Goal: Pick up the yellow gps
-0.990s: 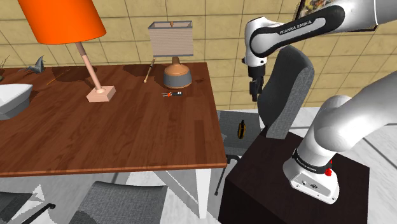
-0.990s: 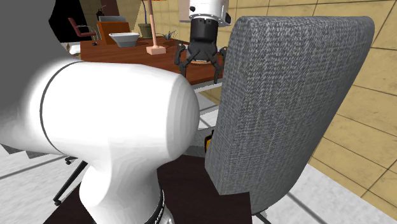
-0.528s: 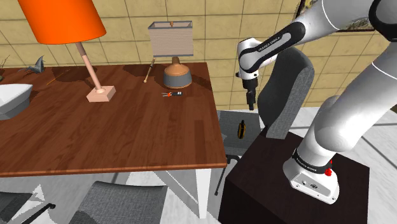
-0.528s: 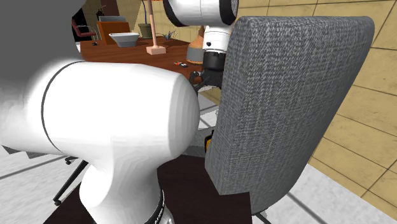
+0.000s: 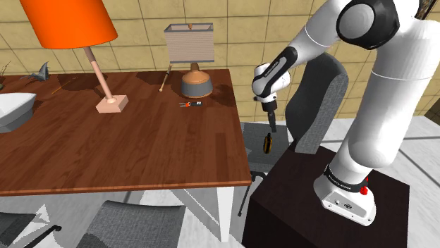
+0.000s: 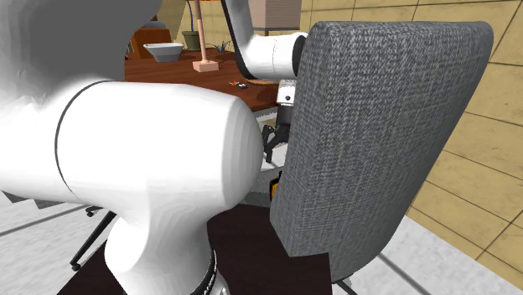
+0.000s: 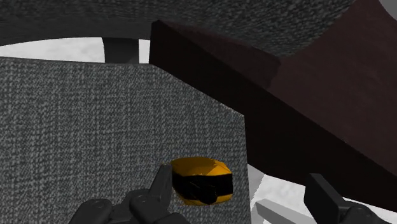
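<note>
Black fingers of the gripper (image 7: 242,184) stand wide apart, clasping nothing. Between them lies the gps (image 7: 200,180), a small rounded yellow body with a black band. It sits close beside one finger and well clear of the other; whether it touches the near finger cannot be told. It rests near a corner of the grey woven seat (image 7: 95,127) of a chair, with the dark stand (image 7: 305,108) just past that corner. From the shoulder view, the gripper (image 5: 272,125) points down just above the gps (image 5: 266,144), which lies on the seat between the table's end and the chair back (image 5: 319,98). The white arm (image 5: 381,84) rises from the stand (image 5: 310,197) and bends down over the chair. From the second exterior view, a sliver of the gps (image 6: 273,189) shows at the edge of the chair back (image 6: 377,126). Farther off, to the shoulder view's left, is a brown wooden table (image 5: 127,148). On it stand an orange lamp (image 5: 68,21), a pale lamp (image 5: 189,44) and a white bowl (image 5: 14,109). Behind is a tan tiled wall (image 5: 240,42).
</note>
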{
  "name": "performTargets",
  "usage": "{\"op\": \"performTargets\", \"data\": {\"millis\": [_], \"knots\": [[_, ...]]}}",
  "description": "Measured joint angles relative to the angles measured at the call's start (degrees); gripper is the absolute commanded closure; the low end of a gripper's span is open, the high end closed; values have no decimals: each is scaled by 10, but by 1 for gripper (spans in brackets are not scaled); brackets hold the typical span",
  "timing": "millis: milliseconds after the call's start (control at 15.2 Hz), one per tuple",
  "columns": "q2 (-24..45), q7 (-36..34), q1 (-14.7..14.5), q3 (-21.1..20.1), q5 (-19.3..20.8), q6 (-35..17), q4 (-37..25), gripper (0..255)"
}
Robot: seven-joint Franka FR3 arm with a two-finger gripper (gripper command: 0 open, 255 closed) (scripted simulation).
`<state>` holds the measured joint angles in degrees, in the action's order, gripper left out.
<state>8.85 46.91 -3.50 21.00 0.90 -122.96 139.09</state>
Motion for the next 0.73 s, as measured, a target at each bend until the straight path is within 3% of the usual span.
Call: {"op": "performTargets", "data": {"millis": [198, 660, 726], "knots": [[53, 38, 7, -8, -16, -26, -13, 0], [114, 58, 15, -20, -41, -73, -22, 0], [117, 58, 15, -21, -42, -75, -23, 255]]}}
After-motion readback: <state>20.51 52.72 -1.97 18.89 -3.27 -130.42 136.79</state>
